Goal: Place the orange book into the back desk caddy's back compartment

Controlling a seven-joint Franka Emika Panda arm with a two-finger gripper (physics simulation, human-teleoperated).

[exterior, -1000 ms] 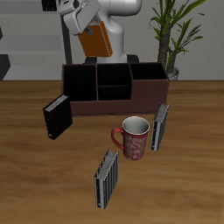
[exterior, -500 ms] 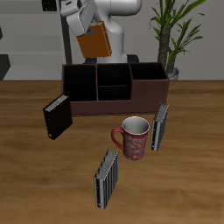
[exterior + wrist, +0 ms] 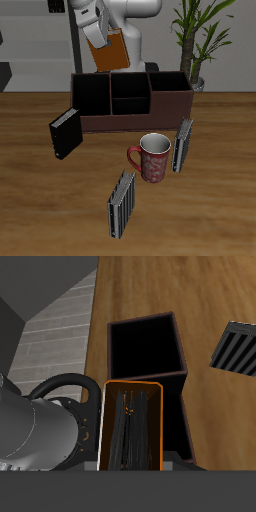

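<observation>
Fingers [image 3: 97, 36] around unlabelled orange book [image 3: 110, 50]

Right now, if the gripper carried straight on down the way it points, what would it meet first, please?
Probably the back desk caddy. The gripper hangs above it, jaws shut on the orange book, and the book's lower edge would arrive first. Which cell lies beneath is unclear; depth is hard to judge.

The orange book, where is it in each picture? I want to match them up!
Exterior view: the orange book hangs tilted in the gripper, up in the air above the back desk caddy, in front of the robot.
Wrist view: the orange book shows edge-on, close to the camera, beside an open black cell of the caddy.
Shared landmark: the back desk caddy shows in both views.
</observation>
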